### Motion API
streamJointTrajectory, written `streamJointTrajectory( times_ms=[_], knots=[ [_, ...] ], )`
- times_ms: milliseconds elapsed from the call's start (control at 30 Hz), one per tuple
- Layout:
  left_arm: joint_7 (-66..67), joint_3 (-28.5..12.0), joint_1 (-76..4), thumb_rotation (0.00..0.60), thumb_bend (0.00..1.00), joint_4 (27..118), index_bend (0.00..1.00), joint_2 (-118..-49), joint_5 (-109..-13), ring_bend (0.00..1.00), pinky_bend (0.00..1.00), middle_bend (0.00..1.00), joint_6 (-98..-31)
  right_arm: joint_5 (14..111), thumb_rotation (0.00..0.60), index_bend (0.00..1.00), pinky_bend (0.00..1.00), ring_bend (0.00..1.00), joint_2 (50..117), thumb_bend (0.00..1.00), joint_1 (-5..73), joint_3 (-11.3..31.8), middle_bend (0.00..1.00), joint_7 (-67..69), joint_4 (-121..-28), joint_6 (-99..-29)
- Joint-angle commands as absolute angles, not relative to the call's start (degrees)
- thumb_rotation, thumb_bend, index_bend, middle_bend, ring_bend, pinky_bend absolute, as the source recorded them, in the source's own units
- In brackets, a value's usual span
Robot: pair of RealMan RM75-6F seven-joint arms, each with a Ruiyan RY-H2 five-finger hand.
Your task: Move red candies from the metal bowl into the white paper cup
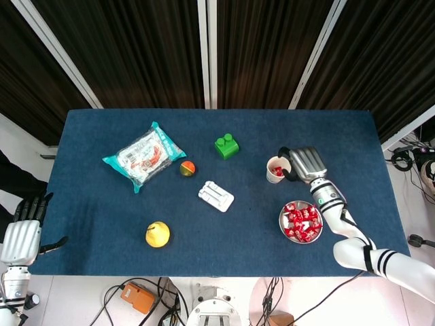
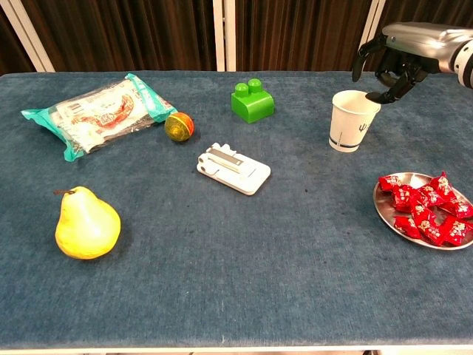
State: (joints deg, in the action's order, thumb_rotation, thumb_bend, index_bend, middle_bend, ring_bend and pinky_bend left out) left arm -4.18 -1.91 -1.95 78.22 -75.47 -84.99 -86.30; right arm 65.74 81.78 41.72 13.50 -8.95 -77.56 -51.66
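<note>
Blue table [image 1: 102,204] — snack bag [image 1: 143,155], pear [image 1: 157,234], green block [image 1: 226,146], paper cup [image 1: 277,170], metal bowl [image 1: 300,222]

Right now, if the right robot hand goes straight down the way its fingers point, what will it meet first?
Most likely the white paper cup: the right robot hand hangs over its far rim, fingers curled downward toward the opening. Depth is unclear, so it may touch the rim rather than enter.

Snack bag [image 1: 143,156], ball [image 1: 187,168], green block [image 1: 226,145], white part [image 1: 216,195], pear [image 1: 157,234].
</note>
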Motion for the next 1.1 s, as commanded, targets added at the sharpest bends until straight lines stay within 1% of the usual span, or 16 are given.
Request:
streamJointTrajectory(
  times_ms=[33, 67, 200, 367, 467, 533, 733, 1100],
  knots=[
    [-4.17, -1.87, -1.90, 0.600, 0.00, 78.19, 0.00, -75.52, -84.99, 0.00, 0.00, 0.00, -86.34, 69.37, 0.600, 0.44, 1.00, 1.00, 79.14, 0.48, 39.03, 12.31, 0.90, -7.33, -81.97, -56.05],
    [-4.21, -1.85, -1.86, 0.600, 0.00, 78.17, 0.00, -75.55, -84.97, 0.00, 0.00, 0.00, -86.37, 70.87, 0.600, 0.44, 1.00, 1.00, 78.09, 0.48, 38.06, 11.48, 0.90, -6.79, -83.60, -57.23],
    [-4.40, -1.79, -1.67, 0.600, 0.00, 78.16, 0.00, -75.43, -85.06, 0.00, 0.00, 0.00, -86.70, 77.79, 0.600, 0.47, 1.00, 1.00, 73.56, 0.48, 33.70, 5.85, 0.90, -5.86, -89.31, -60.92],
    [-4.38, -1.75, -1.38, 0.600, 0.00, 78.29, 0.00, -75.10, -85.22, 0.00, 0.00, 0.00, -87.27, 82.17, 0.600, 0.48, 1.00, 1.00, 71.00, 0.48, 30.35, 0.30, 0.90, -6.08, -91.22, -61.87],
    [-4.36, -1.64, -1.30, 0.600, 0.00, 78.47, 0.00, -75.12, -85.50, 0.00, 0.00, 0.00, -87.52, 82.85, 0.600, 0.48, 1.00, 1.00, 70.71, 0.44, 28.94, -1.92, 0.90, -9.43, -90.62, -61.80],
    [-4.29, -1.61, -1.30, 0.600, 0.00, 78.55, 0.00, -75.22, -85.68, 0.00, 0.00, 0.00, -87.67, 81.72, 0.600, 0.47, 1.00, 1.00, 71.06, 0.42, 28.23, -2.39, 0.90, -11.52, -90.35, -61.39],
    [-4.05, -1.52, -1.20, 0.600, 0.00, 78.83, 0.00, -75.23, -86.12, 0.00, 0.00, 0.00, -88.14, 78.55, 0.600, 0.45, 1.00, 1.00, 73.35, 0.42, 28.46, -1.96, 0.90, -11.90, -87.14, -57.82],
    [-3.72, -1.62, -1.07, 0.600, 0.00, 79.37, 0.00, -74.86, -85.87, 0.00, 0.00, 0.00, -88.18, 79.32, 0.600, 0.45, 1.00, 1.00, 76.72, 0.42, 29.57, -1.01, 0.90, -11.70, -83.44, -55.92]
  ],
)
